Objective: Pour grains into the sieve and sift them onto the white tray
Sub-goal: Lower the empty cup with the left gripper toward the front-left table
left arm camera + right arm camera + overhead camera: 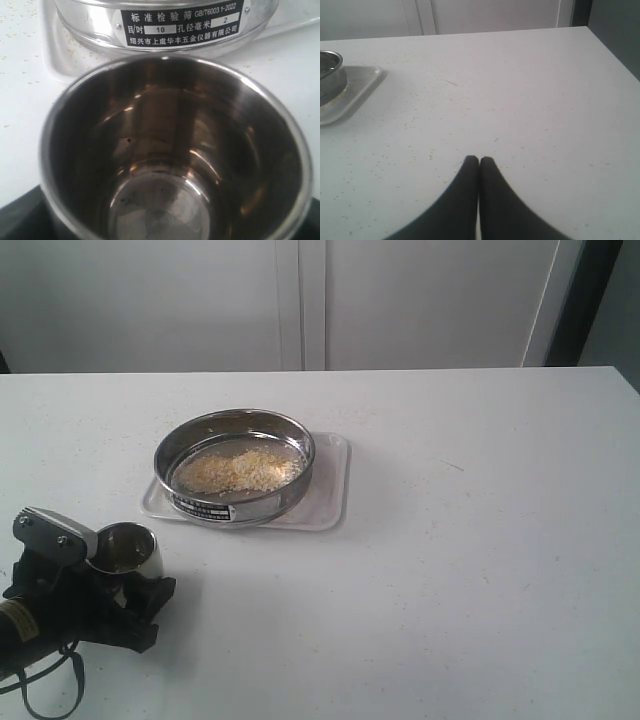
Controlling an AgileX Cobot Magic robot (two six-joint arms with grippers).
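The white table (480,570) fills my screen. On it, left of the middle, lies the white tray (330,490), flat. The sieve (290,492) stands on the tray and covers most of it, leaving a strip of tray bare on its right side. Near the table's front left corner I see my left gripper (112,570), its jaws spread wide around a steel cup (128,548) and gripping it by the sides. The wrist camera looks straight into the cup's bare steel inside, with the sieve's wall just past its rim. My right gripper (479,162) has its two dark fingers pressed together, holding nothing, over open table well apart from the tray. The grains (238,471) lie in a pale golden heap on the sieve's mesh. A black label plate (182,22) sits on the sieve's wall, facing the cup.
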